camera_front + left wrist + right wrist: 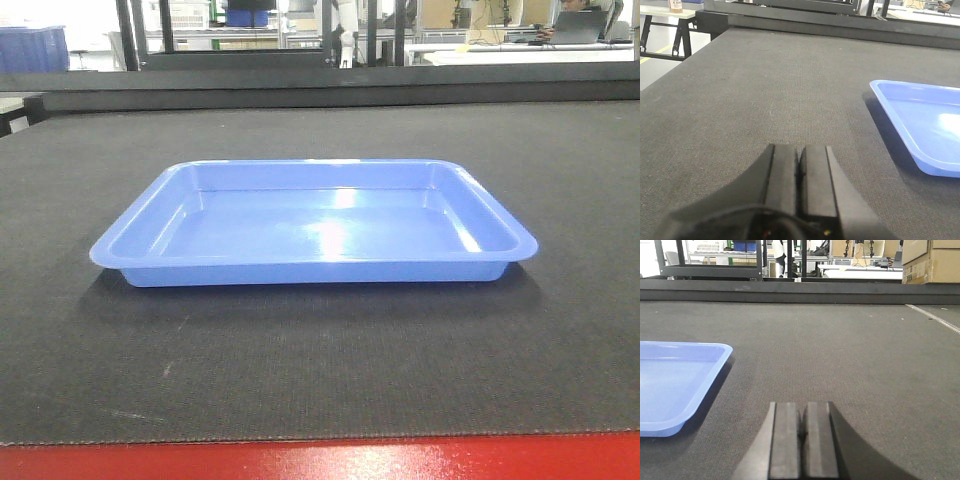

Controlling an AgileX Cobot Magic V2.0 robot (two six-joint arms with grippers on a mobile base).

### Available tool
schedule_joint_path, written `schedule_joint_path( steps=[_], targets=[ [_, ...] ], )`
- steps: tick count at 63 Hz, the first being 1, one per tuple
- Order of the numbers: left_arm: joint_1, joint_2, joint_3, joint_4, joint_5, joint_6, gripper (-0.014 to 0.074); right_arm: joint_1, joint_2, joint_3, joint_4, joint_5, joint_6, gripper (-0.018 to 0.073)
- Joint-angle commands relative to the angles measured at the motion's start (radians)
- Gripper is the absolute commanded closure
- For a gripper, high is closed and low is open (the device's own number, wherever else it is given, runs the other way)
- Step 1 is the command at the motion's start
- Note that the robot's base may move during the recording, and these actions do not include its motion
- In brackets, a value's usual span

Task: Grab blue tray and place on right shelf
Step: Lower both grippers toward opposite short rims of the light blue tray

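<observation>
Blue tray (pixel 313 225) flat on dark mat (pixel 320 370), mid desk (pixel 320 462), rim up, long side toward front camera. Red desk edge visible below mat. Left end effector (pixel 800 151) closed, jaws pressed together, low near mat; tray to its right, apart. Right end effector (pixel 803 409) closed the same way, low near mat; tray to its left, apart. Neither touches tray. Cardboard boxes (pixel 932 260) far back, right side.

Front camera looks low across the surface (pixel 320 380) at the blue tray (pixel 313 225). Wrist cameras sit low on either side, facing forward, each catching one tray edge.
</observation>
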Motion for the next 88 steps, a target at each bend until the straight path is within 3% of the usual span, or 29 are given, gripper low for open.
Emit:
schedule_joint_path(
  steps=[1,37,45,52,57,63,72,77,88],
  targets=[
    [-0.007,-0.014,0.027,-0.003,-0.081,0.002,0.0645,-0.008,-0.017,-0.022,0.004,-0.084,-0.005,0.0503],
    [-0.007,-0.014,0.027,-0.012,-0.113,0.002,0.0645,-0.008,-0.017,-0.022,0.004,-0.090,-0.005,0.0503],
    [-0.007,-0.012,0.027,-0.018,-0.182,0.002,0.0645,-0.008,-0.017,-0.022,0.004,-0.096,-0.005,0.0503],
    [-0.007,-0.003,-0.026,-0.051,-0.247,0.002,0.0645,-0.008,-0.017,-0.037,0.020,-0.195,-0.005,0.0503],
    [-0.007,0.020,-0.134,0.029,-0.177,0.002,0.0645,-0.008,-0.017,-0.107,0.026,-0.190,-0.005,0.0503],
    [-0.007,0.085,-0.319,0.151,-0.030,0.002,0.0644,-0.008,-0.006,-0.238,0.026,-0.082,-0.005,0.0503],
    [-0.007,0.257,-0.583,0.159,0.175,0.002,0.0635,-0.008,0.114,-0.444,0.026,0.084,-0.005,0.0495],
    [-0.007,0.355,-0.684,0.153,0.235,0.002,0.0574,-0.008,0.210,-0.525,0.026,0.113,-0.005,0.0421],
    [-0.030,0.541,-0.773,0.092,0.246,0.002,0.0348,-0.008,0.445,-0.644,0.026,0.131,-0.005,0.0093]
  ],
)
